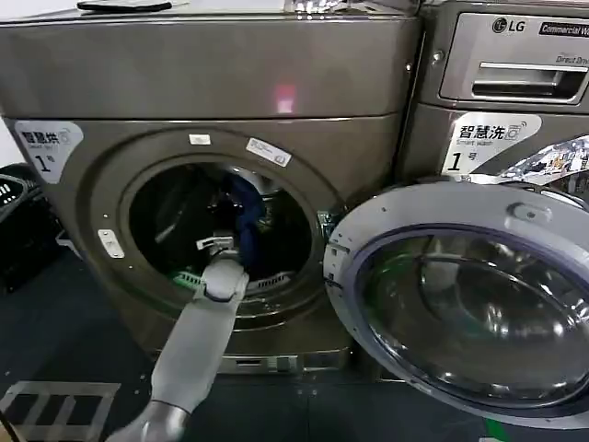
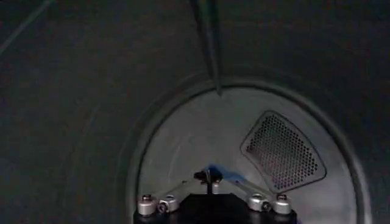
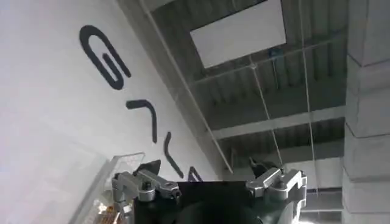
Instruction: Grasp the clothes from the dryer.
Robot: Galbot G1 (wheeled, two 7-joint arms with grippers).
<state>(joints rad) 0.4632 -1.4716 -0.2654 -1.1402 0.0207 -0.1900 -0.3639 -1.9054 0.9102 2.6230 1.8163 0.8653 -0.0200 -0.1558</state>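
The dryer (image 1: 212,83) is the bronze-grey machine with the "1" label. Its glass door (image 1: 460,304) is swung open to the right. My left arm reaches through the porthole, and my left gripper (image 1: 221,245) is inside the drum. A dark blue piece of clothes (image 1: 243,208) hangs just above and behind it. In the left wrist view the left gripper (image 2: 207,177) has its fingers closed together on a bit of blue cloth (image 2: 220,173), facing the drum's pale back wall. My right gripper (image 3: 204,167) points up at a ceiling and wall, open and holding nothing.
The LG machine (image 1: 515,55) with a drawer stands to the right, partly behind the open door. A black basket (image 1: 18,221) sits on the floor at the far left. A perforated vent (image 2: 281,151) and a drum rib (image 2: 208,42) show inside the drum.
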